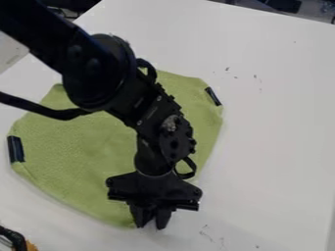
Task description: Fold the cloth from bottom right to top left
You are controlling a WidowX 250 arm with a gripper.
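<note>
The green cloth (78, 152) lies spread on the white table, with a dark tab at its left edge and another near its upper right corner. My gripper (151, 224) hangs over the cloth's bottom corner, slightly to its right, pointing down. Its two fingers stand a little apart, so it is open by a narrow gap. The arm crosses above the cloth from the upper left and hides much of its middle and right part. Whether the fingertips touch the fabric is hard to tell.
The white table (275, 122) extends right of the cloth, with small dark marks on its surface. A black and orange object (16, 240) sits at the lower left corner. A pale item (10, 51) stands at the left edge, and dark objects lie beyond the table's far edge.
</note>
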